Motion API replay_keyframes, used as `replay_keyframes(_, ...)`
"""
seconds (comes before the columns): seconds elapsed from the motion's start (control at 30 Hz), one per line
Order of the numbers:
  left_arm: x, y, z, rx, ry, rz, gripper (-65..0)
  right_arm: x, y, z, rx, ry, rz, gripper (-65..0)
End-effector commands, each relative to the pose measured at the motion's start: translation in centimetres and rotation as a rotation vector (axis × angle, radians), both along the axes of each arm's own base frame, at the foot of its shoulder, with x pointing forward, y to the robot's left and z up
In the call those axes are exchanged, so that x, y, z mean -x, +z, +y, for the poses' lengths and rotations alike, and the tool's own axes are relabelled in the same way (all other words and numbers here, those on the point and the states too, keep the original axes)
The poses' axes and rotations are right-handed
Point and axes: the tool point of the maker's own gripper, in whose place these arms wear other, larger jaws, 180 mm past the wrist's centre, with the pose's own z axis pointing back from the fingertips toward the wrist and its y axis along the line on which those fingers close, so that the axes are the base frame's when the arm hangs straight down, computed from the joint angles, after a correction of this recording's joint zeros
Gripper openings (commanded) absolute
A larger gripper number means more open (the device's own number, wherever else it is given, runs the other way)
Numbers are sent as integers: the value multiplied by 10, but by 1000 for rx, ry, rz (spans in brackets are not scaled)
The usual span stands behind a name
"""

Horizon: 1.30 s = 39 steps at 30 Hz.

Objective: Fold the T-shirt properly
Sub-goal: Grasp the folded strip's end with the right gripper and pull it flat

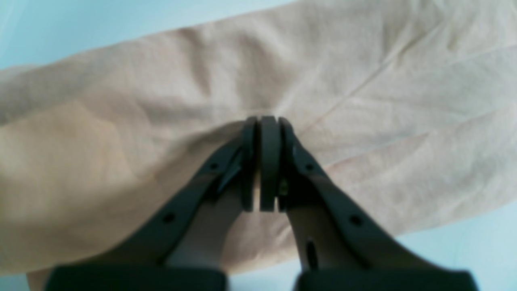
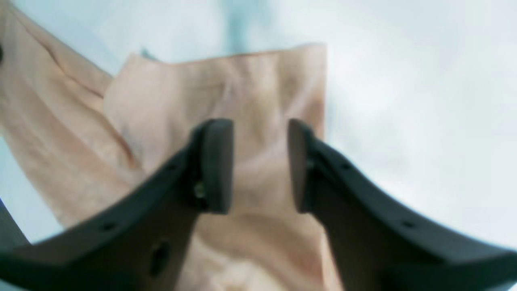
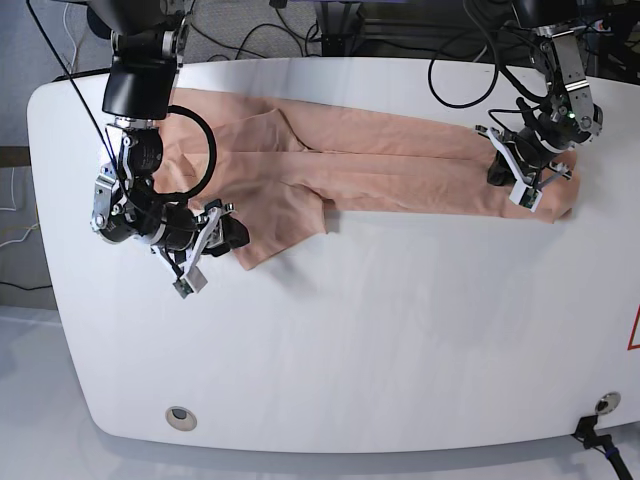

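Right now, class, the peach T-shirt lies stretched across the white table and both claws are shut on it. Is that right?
Not quite. Only the left claw is shut on the T-shirt, which does lie across the white table. The right wrist view shows the right claw open, its jaws apart above the cloth.
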Motion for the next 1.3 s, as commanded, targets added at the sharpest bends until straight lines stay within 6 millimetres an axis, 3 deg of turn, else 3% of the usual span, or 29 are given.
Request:
replay_keyframes(0.0,-7,11,6,-29,-2,-29,-650,-17,9,-9,-34,-31,-37,-361)
replay_keyframes(0.1,-6,13,6,-33,-5,-34,-649,-25,4,-18,-61,-70,-37,-322)
replay_keyframes(0.3,-6,13,5,-31,-4,-34,-649,-27,-17,-33,-98,-131,20,-322)
replay_keyframes(0.4,-6,13,5,-31,-4,-34,-649,-26,-18,-33,-104,-135,17,-323)
replay_keyframes(0.5,-7,13,5,-30,-4,-36,-649,-19,-31,-22,-37,-79,47,-323)
replay_keyframes(0.6,-7,14,4,-31,-5,-37,-649,-7,-46,3,-33,-34,80,-323)
replay_keyframes(0.8,-11,23,3,-39,-13,-65,-649,4,-55,33,-76,-11,107,-323)
replay_keyframes(0.93,-11,23,3,-39,-13,-65,-649,3,-54,40,-83,2,105,-327)
replay_keyframes(1.0,-10,22,3,-39,-13,-63,-649,2,-52,41,-85,4,100,-365)
replay_keyframes(1.17,-10,21,3,-39,-12,-59,-649,-10,-40,42,-90,11,75,-647)
replay_keyframes(1.27,-10,21,3,-39,-12,-60,-649,-11,-22,47,-110,41,62,-650)
